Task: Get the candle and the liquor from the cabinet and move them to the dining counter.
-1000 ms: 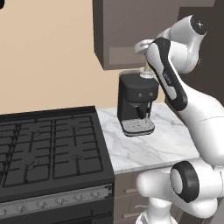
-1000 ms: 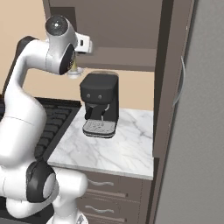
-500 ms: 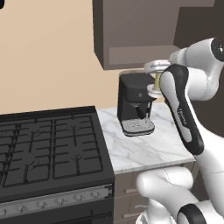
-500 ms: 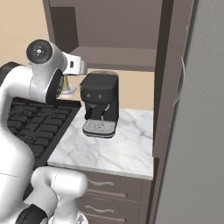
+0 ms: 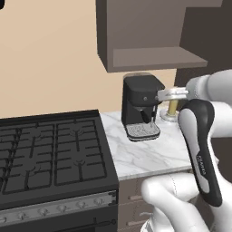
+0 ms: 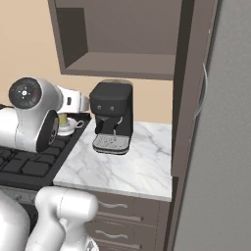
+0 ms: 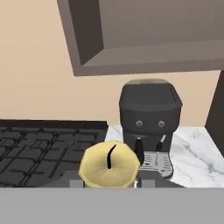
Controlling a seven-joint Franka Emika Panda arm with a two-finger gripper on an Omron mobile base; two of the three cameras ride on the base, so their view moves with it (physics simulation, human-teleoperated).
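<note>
My gripper [image 5: 172,94] is shut on the pale-yellow candle [image 5: 172,108], which hangs upright in its small clear dish holder [image 5: 169,118] just right of the coffee machine in the left base view. In the right base view the candle [image 6: 63,119] shows left of the machine, beside my arm. The hand view looks down on the candle's top and black wick [image 7: 110,163], with my gripper [image 7: 109,180] around it. The dark brown cabinet [image 5: 146,32] stands open above, and its visible shelf [image 6: 120,63] is bare. The liquor and the dining counter are out of view.
A black coffee machine [image 5: 141,106] stands on a small marble counter [image 5: 149,156]. A black gas stove [image 5: 47,152] lies to its left. A tall closed unit [image 6: 190,88] with a long silver handle [image 6: 205,91] stands on the right, with brown drawers [image 6: 130,213] below the counter.
My arm has drawn back from the cabinet and come down, carrying the candle from shelf height to beside the coffee machine. The grip has not changed.
</note>
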